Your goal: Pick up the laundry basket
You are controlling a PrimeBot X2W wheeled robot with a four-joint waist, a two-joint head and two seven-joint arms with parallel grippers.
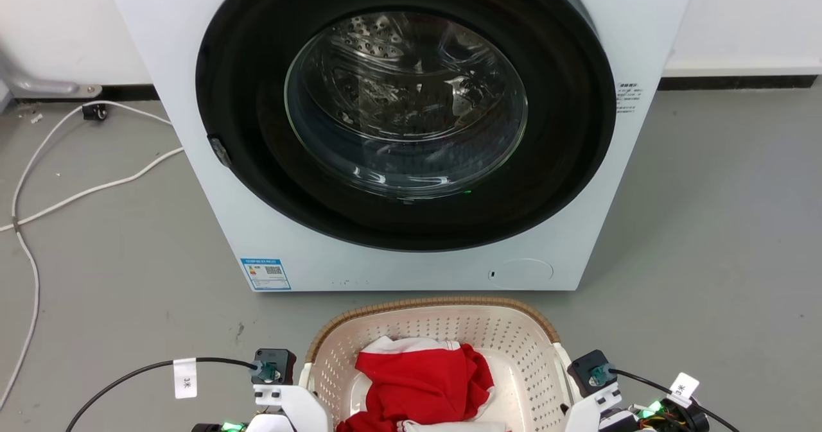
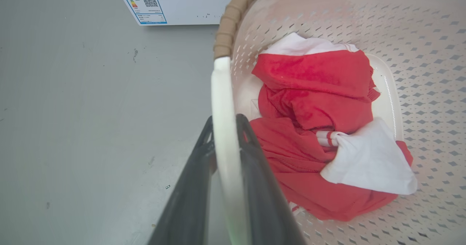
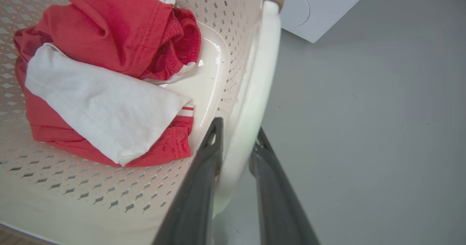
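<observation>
The laundry basket (image 1: 437,305), cream-white and perforated with a brown woven-look rim, is in front of the washing machine at the bottom centre of the head view. Red and white clothes (image 1: 420,380) lie inside it. In the left wrist view my left gripper (image 2: 224,123) is shut on the basket's white left handle (image 2: 221,88), one dark finger on each side. In the right wrist view my right gripper (image 3: 236,134) is shut on the white right handle (image 3: 264,52) the same way. Both wrists flank the basket in the head view, where the fingertips are hidden.
A white front-loading washing machine (image 1: 270,252) with its round dark door shut stands just beyond the basket. White cables (image 1: 26,226) trail over the grey floor at the left. Bare grey floor (image 1: 706,259) lies on both sides of the basket.
</observation>
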